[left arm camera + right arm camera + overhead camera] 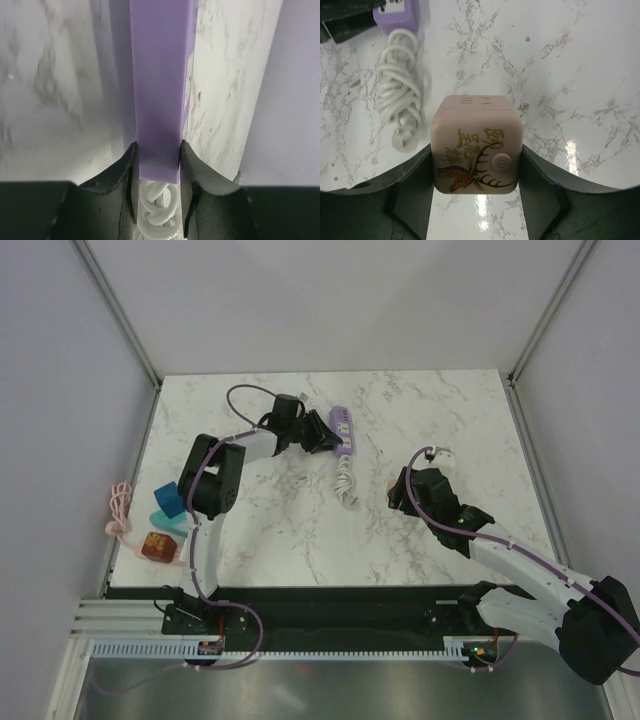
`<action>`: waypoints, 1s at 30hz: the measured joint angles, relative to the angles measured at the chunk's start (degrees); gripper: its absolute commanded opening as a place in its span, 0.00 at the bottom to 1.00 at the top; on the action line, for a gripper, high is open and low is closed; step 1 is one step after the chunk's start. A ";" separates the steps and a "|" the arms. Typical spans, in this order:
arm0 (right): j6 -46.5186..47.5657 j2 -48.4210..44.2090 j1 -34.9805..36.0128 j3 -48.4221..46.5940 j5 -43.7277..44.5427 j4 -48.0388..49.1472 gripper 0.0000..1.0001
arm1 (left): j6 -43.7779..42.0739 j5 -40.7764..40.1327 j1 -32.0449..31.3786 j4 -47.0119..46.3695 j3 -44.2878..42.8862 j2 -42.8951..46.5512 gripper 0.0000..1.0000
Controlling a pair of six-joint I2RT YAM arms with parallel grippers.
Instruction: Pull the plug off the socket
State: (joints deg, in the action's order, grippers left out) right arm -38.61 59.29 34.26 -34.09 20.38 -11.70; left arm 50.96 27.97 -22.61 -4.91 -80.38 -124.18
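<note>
Two grips on | clamped on socket [160, 75] with left gripper [158, 160], far side of table [450, 420] | clamped on plug [477, 145] with right gripper [477, 172], well apart from socket | separation judged done | remaining: set down, let go

From my right wrist view, the plug [477, 145] carries the only markings I can make out. There are gold Chinese-style characters above a drawn deer head, too stylised for me to read, a power symbol on its round button [502, 162], and three faint strokes and a chevron near its top edge.
</note>
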 measured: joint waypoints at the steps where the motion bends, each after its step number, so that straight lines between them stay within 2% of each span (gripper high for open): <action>1: 0.13 0.00 0.00 0.00 -0.15 0.00 0.00 | -0.09 1.16 0.74 0.50 -3.65 -2.51 0.02; 6: 2.25 0.00 -0.04 0.22 -3.28 0.72 0.00 | -0.42 6.93 3.41 3.80 -23.85 -15.76 0.02; 8: 3.28 0.00 -0.04 0.98 -5.60 2.16 0.00 | -0.42 8.96 4.13 4.46 -30.45 -20.20 0.06; 10: 4.17 0.02 -0.02 2.36 -8.04 3.98 0.00 | -0.46 10.27 4.68 6.29 -34.51 -22.73 0.38; 11: 4.48 0.13 0.02 3.06 -9.05 4.81 0.00 | -0.55 10.45 4.92 6.99 -35.54 -23.34 0.58; 13: 5.16 0.68 0.50 4.44 -10.43 6.73 0.00 | -1.49 10.64 5.22 8.39 -36.35 -23.56 0.77; 15: 5.97 1.25 1.64 6.03 -10.40 9.16 0.00 | -2.21 11.19 5.55 9.38 -37.24 -23.56 0.86; 16: 6.56 1.44 2.84 6.93 -9.73 10.80 0.00 | -2.54 11.19 5.60 9.57 -37.57 -23.32 0.99; 19: 8.35 2.40 7.63 8.57 -7.06 14.82 0.00 | -3.76 10.86 5.79 11.58 -37.68 -22.29 1.00; 24: 11.45 8.00 15.41 9.57 1.11 25.49 0.00 | -5.46 6.54 5.84 20.13 -34.77 -17.49 1.00; 28: 11.96 11.41 17.77 10.88 9.88 31.91 0.00 | -5.64 -0.42 5.84 25.81 -25.62 -6.40 0.99; 30: 12.46 12.61 17.75 12.02 15.37 34.84 0.00 | -5.42 -3.45 5.75 27.78 -18.53 2.62 0.99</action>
State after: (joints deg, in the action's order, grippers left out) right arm -26.15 71.90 52.01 -22.06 35.75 23.14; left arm 45.54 24.51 -16.86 22.87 -98.91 -121.56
